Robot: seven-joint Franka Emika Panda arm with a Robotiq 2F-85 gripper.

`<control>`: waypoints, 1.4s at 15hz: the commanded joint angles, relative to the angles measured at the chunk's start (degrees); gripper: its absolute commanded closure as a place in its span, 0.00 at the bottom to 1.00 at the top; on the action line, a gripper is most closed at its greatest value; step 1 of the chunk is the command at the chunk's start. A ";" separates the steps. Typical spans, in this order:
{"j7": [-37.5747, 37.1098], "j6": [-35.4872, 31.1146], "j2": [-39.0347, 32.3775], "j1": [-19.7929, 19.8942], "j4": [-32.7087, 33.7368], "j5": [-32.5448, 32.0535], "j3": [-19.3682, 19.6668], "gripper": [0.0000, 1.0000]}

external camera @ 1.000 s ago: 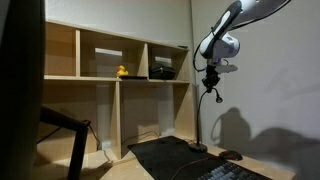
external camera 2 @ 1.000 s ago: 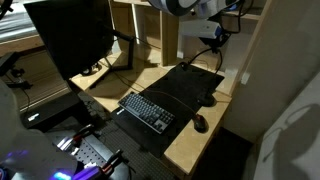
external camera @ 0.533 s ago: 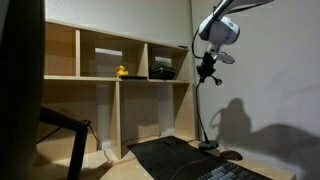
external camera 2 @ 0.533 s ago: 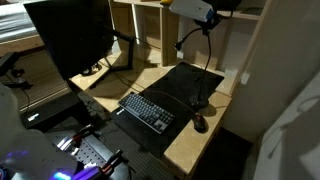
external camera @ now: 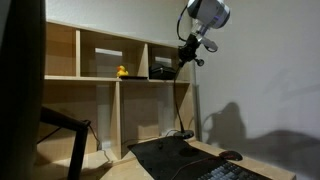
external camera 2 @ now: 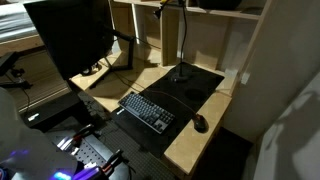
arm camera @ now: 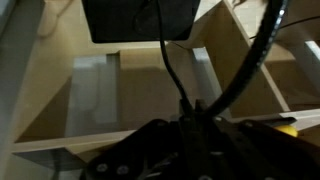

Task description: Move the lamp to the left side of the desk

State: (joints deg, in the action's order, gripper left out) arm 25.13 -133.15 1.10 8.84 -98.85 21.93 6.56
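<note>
The hand pinches the upper neck of the slim black gooseneck lamp, its base over the dark mat.

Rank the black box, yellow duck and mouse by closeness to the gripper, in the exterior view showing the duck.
From the gripper, holding the lamp:
1. Black box, shelf cubby beside it.
2. Yellow duck, next cubby along.
3. Mouse, down on the desk.

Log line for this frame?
gripper: shut on lamp top | lamp: upright | base: over mat near shelf; contact unclear
</note>
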 commanded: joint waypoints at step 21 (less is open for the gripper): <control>-4.42 -6.46 -3.19 -11.46 -2.90 3.03 -9.57 0.98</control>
State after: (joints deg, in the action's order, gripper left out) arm 21.80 -135.29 -1.63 -1.93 -102.34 24.01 -1.97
